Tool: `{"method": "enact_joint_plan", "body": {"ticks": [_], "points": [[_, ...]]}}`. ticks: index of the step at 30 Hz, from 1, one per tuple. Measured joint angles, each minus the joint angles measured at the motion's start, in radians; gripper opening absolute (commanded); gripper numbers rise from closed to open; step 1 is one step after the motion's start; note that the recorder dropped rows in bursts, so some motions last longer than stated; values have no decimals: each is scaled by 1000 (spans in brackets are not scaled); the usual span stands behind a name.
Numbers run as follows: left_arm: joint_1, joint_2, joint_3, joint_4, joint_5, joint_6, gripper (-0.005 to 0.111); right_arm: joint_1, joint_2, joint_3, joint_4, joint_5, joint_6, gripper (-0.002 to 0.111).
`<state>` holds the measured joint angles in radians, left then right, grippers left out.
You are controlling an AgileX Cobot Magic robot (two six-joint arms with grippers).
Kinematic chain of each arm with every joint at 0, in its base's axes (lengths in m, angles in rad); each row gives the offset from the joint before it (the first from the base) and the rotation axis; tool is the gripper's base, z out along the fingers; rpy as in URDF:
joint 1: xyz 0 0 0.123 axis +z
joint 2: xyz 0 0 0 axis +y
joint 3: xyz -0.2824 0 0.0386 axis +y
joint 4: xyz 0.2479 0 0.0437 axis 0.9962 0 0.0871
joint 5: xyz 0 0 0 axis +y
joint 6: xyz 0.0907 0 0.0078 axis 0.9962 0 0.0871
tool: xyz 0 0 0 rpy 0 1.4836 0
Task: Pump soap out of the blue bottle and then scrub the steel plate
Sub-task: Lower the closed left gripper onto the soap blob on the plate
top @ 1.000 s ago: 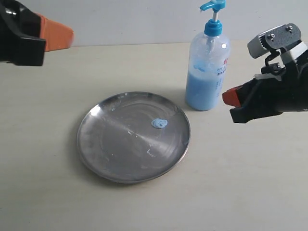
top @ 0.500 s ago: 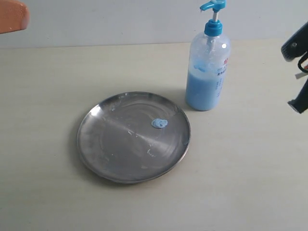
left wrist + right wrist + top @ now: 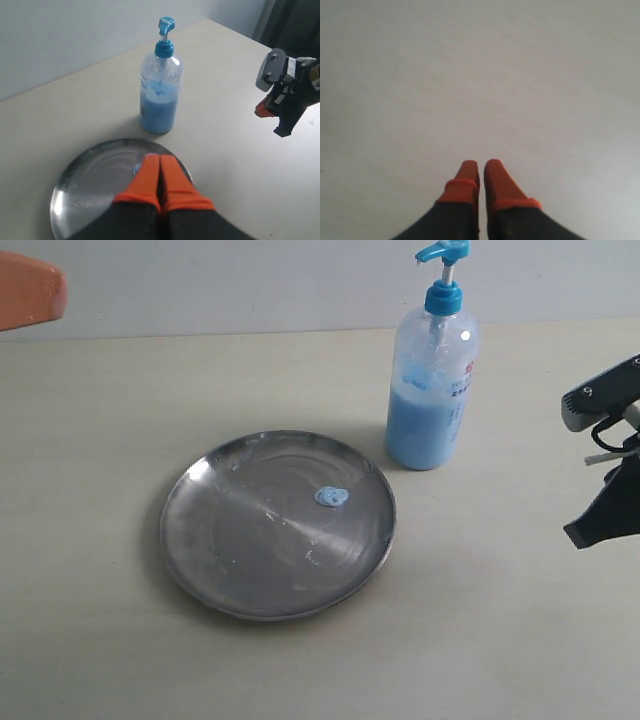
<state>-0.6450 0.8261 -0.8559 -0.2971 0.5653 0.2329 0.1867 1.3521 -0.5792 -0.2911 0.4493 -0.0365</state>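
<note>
The blue bottle (image 3: 430, 390) stands upright at the back, its pump head (image 3: 443, 252) up, with pale blue soap filling its lower half. Just in front and to its left lies the steel plate (image 3: 240, 540). A small blob of soap (image 3: 331, 497) sits on the plate's right part. My left gripper (image 3: 160, 159) is shut and empty, hovering high above the plate (image 3: 90, 180); only its orange fingers (image 3: 30, 290) show at the exterior view's top left corner. My right gripper (image 3: 481, 166) is shut and empty over bare table, right of the bottle (image 3: 160, 95).
The right arm (image 3: 605, 510) hangs at the right edge of the exterior view, well apart from the bottle. A pale wall runs behind the beige table (image 3: 500, 640). The table's far corner (image 3: 215, 22) lies beyond the bottle.
The left gripper has pulled back to the top left corner. The right arm has drawn away from the bottle to the right edge, then dropped a little lower.
</note>
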Motion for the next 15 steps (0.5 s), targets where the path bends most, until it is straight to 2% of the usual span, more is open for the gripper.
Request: {"method": "enact_joint_plan", "body": {"ticks": [7, 15], "points": [[0, 0, 49, 0, -30, 0, 0, 0, -79, 0, 156, -51, -9, 7], [0, 14, 115, -50, -149, 0, 0, 0, -326, 2, 373, -84, -117, 4]]}}
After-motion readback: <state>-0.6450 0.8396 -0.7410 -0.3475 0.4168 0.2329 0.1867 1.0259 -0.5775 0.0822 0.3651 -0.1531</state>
